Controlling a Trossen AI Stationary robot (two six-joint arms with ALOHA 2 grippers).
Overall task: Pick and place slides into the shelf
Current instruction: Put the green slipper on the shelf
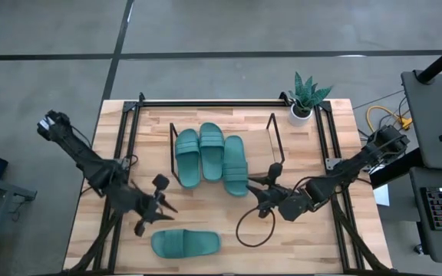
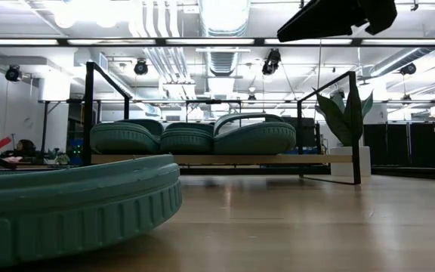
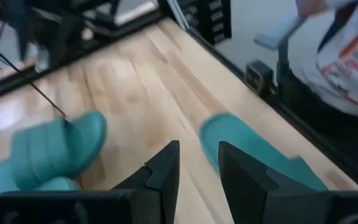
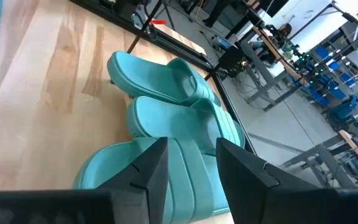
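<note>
Three teal slides [image 1: 211, 157] lie side by side on the wood base of the shelf [image 1: 273, 126], soles down; the low view shows them in a row [image 2: 191, 138] between the black end frames [image 2: 89, 113]. A fourth slide [image 1: 185, 243] lies flat on the table near its near edge, large in the low view [image 2: 66, 204]. My right gripper [image 1: 255, 190] is open just off the near end of the rightmost shelf slide [image 4: 166, 171], touching nothing that I can see. My left gripper [image 1: 165, 204] is open above bare table, between the shelf and the loose slide [image 3: 253, 155].
A potted plant [image 1: 304, 100] stands at the far right corner of the table. Black frame rails [image 1: 129, 146] run along the left, right and far sides. A black cable loop [image 1: 250, 228] lies near the right gripper. Bare wood lies between the shelf and the loose slide.
</note>
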